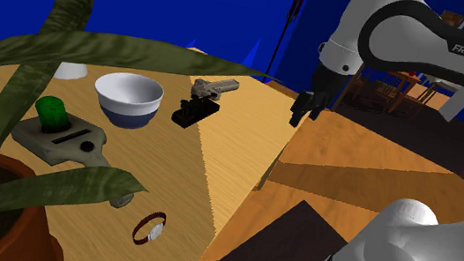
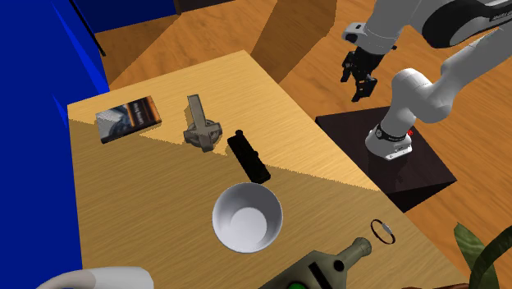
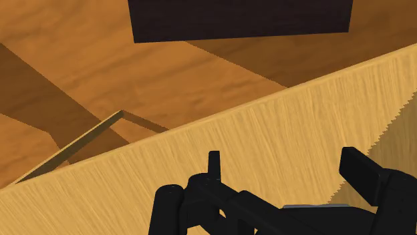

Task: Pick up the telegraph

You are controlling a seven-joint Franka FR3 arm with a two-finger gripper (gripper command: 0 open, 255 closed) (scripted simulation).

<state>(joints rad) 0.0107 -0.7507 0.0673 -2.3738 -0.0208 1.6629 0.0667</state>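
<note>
Grey-tan in colour, the telegraph [image 1: 214, 86] lies on the pale wooden table [image 1: 237, 152], in the upper middle of the shoulder view. It has a rounded part at one end and a long flat bar reaching away from it. A black bar-shaped object [image 1: 193, 113] lies just beside it, lower in that frame, and a white bowl [image 1: 128, 98] with a dark blue base stands to its left. In the second exterior view the telegraph sits in the upper left part of the frame, with a small book [image 2: 127, 117] lying flat further left, near the table's far corner.

The gripper [image 1: 304, 108] hangs right of centre in the shoulder view, past the table's edge and over the brown wood floor [image 1: 368, 166], well apart from the telegraph. Its fingers [image 3: 364, 177] stand apart with nothing between them. In the second exterior view the gripper is at the upper right, above the dark stand [image 2: 414, 176].
</note>
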